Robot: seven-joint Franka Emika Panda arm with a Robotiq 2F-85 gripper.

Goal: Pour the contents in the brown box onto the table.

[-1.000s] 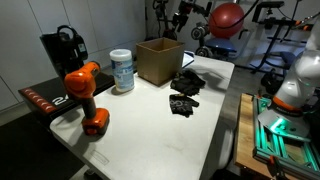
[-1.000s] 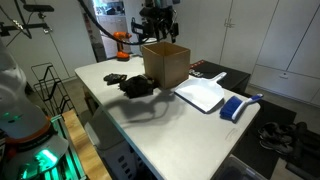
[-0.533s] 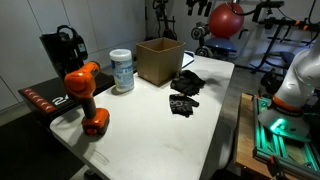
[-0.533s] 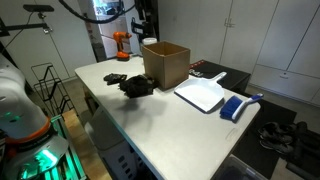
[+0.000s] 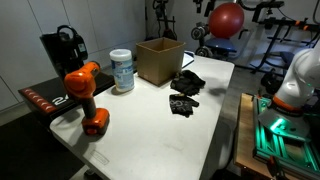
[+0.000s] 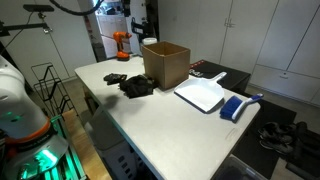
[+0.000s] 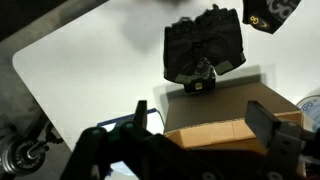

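Observation:
The brown box [image 5: 158,60] stands upright and open on the white table [image 5: 150,135]; it also shows in the exterior view [image 6: 167,65]. The contents, black glove-like fabric pieces [image 5: 185,88], lie in a small heap on the table beside the box, also in the exterior view [image 6: 130,85]. In the wrist view my gripper [image 7: 203,125] is open and empty, high above the box [image 7: 230,115], with the black fabric [image 7: 203,50] beyond it. The gripper's fingertips show at the top edge of both exterior views.
An orange-and-black drill [image 5: 85,95] and a white canister [image 5: 122,70] stand near the box. A black side surface [image 5: 45,100] holds a dark machine. On the box's other side lie a white tray [image 6: 200,97] and a blue brush [image 6: 235,108].
The arm has risen to the top of both exterior views. The box and the black fabric have not moved.

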